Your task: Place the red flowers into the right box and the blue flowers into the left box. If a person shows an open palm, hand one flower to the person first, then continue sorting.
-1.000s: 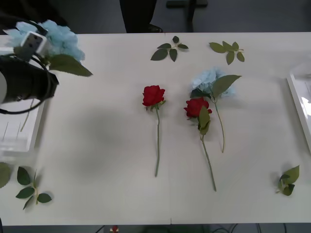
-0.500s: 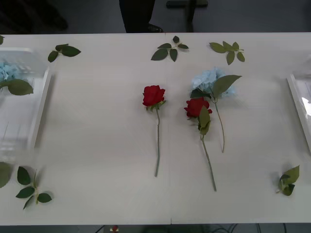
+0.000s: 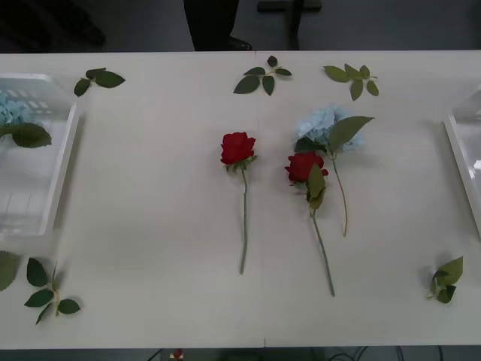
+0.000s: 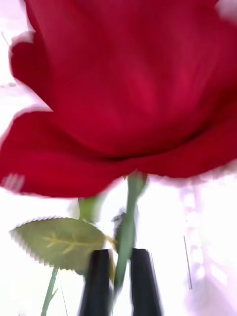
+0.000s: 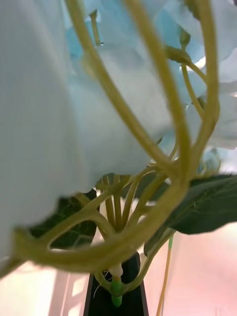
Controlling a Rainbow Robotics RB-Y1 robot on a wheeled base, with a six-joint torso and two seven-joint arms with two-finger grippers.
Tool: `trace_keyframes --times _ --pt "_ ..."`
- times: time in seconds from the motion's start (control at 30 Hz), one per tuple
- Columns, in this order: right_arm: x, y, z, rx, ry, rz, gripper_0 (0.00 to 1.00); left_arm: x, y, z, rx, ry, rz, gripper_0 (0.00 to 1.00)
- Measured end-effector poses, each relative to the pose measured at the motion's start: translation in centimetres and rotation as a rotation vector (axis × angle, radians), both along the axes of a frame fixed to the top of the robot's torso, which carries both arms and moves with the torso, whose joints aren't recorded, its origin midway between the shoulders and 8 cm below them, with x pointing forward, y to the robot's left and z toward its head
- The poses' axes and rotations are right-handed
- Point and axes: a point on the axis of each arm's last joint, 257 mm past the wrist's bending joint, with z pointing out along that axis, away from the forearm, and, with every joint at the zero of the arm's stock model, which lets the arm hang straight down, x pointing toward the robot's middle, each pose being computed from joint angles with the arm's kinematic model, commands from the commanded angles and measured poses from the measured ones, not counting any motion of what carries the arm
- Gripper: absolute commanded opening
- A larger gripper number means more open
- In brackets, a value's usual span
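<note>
Two red flowers lie on the table, one in the middle (image 3: 237, 148) and one to its right (image 3: 304, 165). Touching the second one from behind is a blue flower (image 3: 325, 126). A third red flower (image 4: 128, 84) hangs close before the right wrist camera, and my right gripper (image 4: 120, 281) is open around its green stem. My left gripper (image 5: 117, 291) is shut on the stem of another blue flower (image 5: 59, 123), whose bloom (image 3: 10, 113) shows inside the left box (image 3: 63, 162) at the table's left end. The right box (image 3: 460, 162) shows its rim at the right edge.
Loose green leaf sprigs lie at the back centre (image 3: 261, 77), back right (image 3: 351, 77), back left (image 3: 98, 79), front left (image 3: 46, 293) and front right (image 3: 446, 280). A person's dark legs (image 3: 214, 22) stand behind the table's far edge.
The left arm has swung out of the front view to the left. The blue flower it held has gone down into the left box, uncovering the back-left leaf sprig.
</note>
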Motion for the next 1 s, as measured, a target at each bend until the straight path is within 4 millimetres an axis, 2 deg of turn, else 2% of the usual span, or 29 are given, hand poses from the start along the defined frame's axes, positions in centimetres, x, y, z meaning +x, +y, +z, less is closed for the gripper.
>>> trace_keyframes --times 0.07,0.17,0.27,0.33,0.4,0.5,0.53,0.57,0.67,0.8,0.9,1.0 --pt "0.0 0.0 0.0 -0.001 0.002 0.001 0.99 -0.6 0.1 -1.8 0.005 0.021 -0.001 0.0" --pt "-0.2 0.4 -0.4 0.009 0.018 0.006 1.0 -1.3 -0.2 -3.7 -0.011 0.049 -0.008 0.0" --pt "-0.6 2.3 -0.9 0.076 0.047 0.032 1.0 -1.6 -0.4 -4.6 -0.013 0.066 -0.012 0.0" --pt "-0.7 4.0 -0.5 0.113 0.063 0.067 1.0 -1.6 -0.4 -4.6 -0.013 0.067 -0.012 0.0" --pt "-0.7 6.3 0.5 0.141 0.08 0.126 1.0 -1.5 -0.5 -4.6 -0.018 0.064 -0.014 0.03" --pt "-0.4 10.1 2.8 0.157 0.074 0.237 1.0 -1.5 -0.7 -4.6 -0.029 0.061 -0.018 0.24" --pt "-0.6 11.5 3.5 0.158 0.079 0.28 1.0 -1.5 -0.8 -4.7 -0.032 0.066 -0.019 0.28" --pt "-0.9 12.7 4.0 0.152 0.087 0.318 1.0 -1.6 -0.9 -4.9 -0.037 0.077 -0.02 0.41" --pt "-1.5 16.6 4.9 0.132 0.102 0.426 1.0 -2.2 -1.5 -5.6 -0.058 0.123 -0.027 0.52" --pt "-2.4 22.8 3.9 0.162 0.118 0.543 1.0 -2.8 -2.6 -4.9 -0.079 0.169 -0.046 0.6" --pt "-2.5 27.0 2.8 0.212 0.082 0.544 1.0 -3.1 -3.6 -3.1 -0.1 0.186 -0.063 0.62" --pt "-2.9 30.0 0.9 0.216 0.076 0.515 1.0 -3.1 -5.4 -0.7 -0.11 0.199 -0.101 0.62"
